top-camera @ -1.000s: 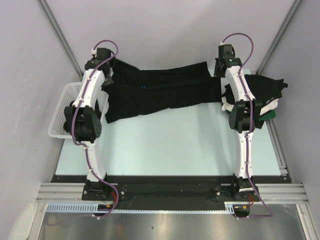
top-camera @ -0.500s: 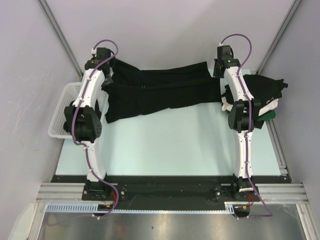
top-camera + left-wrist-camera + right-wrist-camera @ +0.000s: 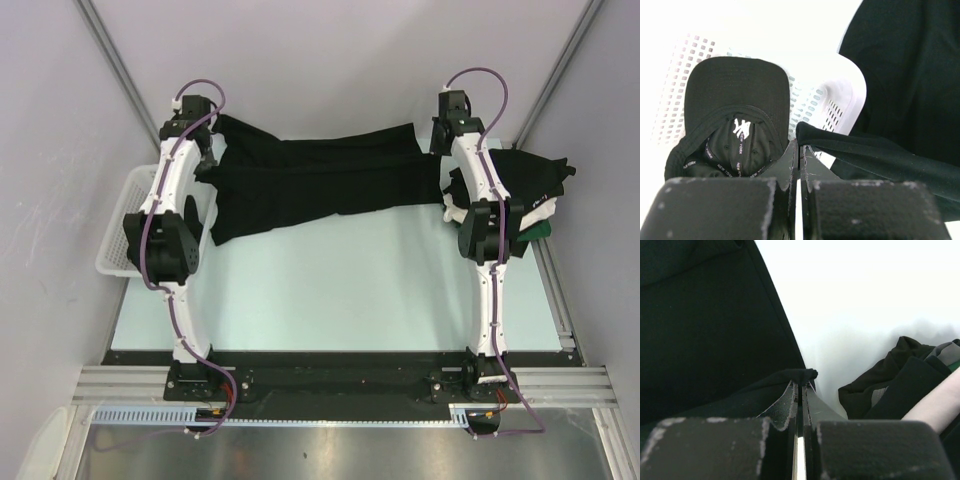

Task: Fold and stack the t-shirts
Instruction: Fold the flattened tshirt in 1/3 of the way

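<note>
You have one white plastic mesh basket (image 3: pixel 122 230) at the left edge of the pale desk (image 3: pixel 340 290), with one black cloth cap (image 3: pixel 735 100) marked New York in white lying in it. Your left fingers (image 3: pixel 794 157) are clenched on one end of a single black short-sleeved cloth t-shirt (image 3: pixel 320 185), which is stretched and wrinkled across the desk's far side. Your right fingers (image 3: pixel 790 402) pinch its other end. Furthest right lies one heap of further shirts (image 3: pixel 530 185), black with white and green showing. How many it holds cannot be told.
</note>
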`<act>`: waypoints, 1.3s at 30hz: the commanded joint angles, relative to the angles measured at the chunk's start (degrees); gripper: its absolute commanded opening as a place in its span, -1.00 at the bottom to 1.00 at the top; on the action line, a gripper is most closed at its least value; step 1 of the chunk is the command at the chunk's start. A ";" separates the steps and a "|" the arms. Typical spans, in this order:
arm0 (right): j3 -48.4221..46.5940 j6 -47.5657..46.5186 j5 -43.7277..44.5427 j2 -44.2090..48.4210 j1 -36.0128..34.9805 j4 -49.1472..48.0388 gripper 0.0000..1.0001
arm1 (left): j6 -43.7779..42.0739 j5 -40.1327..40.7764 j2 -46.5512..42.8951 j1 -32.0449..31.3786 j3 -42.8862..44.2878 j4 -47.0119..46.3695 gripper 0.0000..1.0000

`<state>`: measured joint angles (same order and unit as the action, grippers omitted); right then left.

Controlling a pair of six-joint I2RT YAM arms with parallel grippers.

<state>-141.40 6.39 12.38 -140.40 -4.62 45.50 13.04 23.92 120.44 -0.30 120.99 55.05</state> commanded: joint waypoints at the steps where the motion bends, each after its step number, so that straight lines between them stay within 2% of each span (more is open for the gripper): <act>1: -0.54 -0.59 1.95 0.30 1.46 -1.81 -1.00 | -0.65 2.01 -2.23 1.70 1.27 -0.29 -1.00; 9: -0.72 -0.33 0.89 -0.23 0.93 -2.16 -1.00 | -0.38 0.69 -2.05 1.09 1.71 -0.73 -0.99; 10: -0.72 -0.59 0.54 -0.31 0.84 -2.08 -1.00 | -0.38 0.60 -1.97 1.00 1.71 -0.64 -0.92; 14: -0.63 -0.68 -1.13 -0.67 0.58 -2.43 -0.99 | -0.21 0.51 -1.62 0.82 1.97 -0.56 -0.84; 16: -0.54 -0.77 -2.10 -0.84 0.49 -2.69 -0.80 | -0.20 0.34 -1.53 0.82 2.06 -0.56 -0.82; 20: -0.54 -0.86 -2.19 -1.28 -0.03 -2.87 -0.66 | -0.21 -0.28 -1.53 0.82 2.06 -0.64 -0.73; 24: -0.54 -1.12 -2.54 -1.55 -0.39 -3.22 -0.48 | 0.14 -1.42 -1.44 0.91 1.88 -0.56 -0.55; 25: -0.54 -1.03 -2.63 -1.72 -0.65 -3.22 -0.46 | 0.23 -1.34 -1.53 -1.00 1.71 -0.64 -0.52; 29: -0.80 -1.38 -2.63 -1.90 -1.09 -3.48 -0.30 | 0.23 -0.37 -1.61 -2.08 1.53 -0.91 -0.43; 32: -1.07 -1.65 -2.36 -1.63 -1.27 -3.75 -0.28 | 0.23 0.16 -1.61 -2.43 1.71 -0.99 -0.37; 34: -1.16 -1.73 -1.84 -1.11 -1.35 -3.75 -0.27 | 0.15 0.95 -1.53 -2.43 1.97 -0.91 -0.21; 39: -0.72 -1.65 -2.19 0.03 -1.79 -3.57 -0.26 | 0.15 1.65 -1.70 -2.43 2.58 -0.73 -0.13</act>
<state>-141.38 5.34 9.63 -142.39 -5.85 43.72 13.08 23.88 120.44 -2.76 120.99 55.00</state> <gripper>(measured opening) 0.367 0.421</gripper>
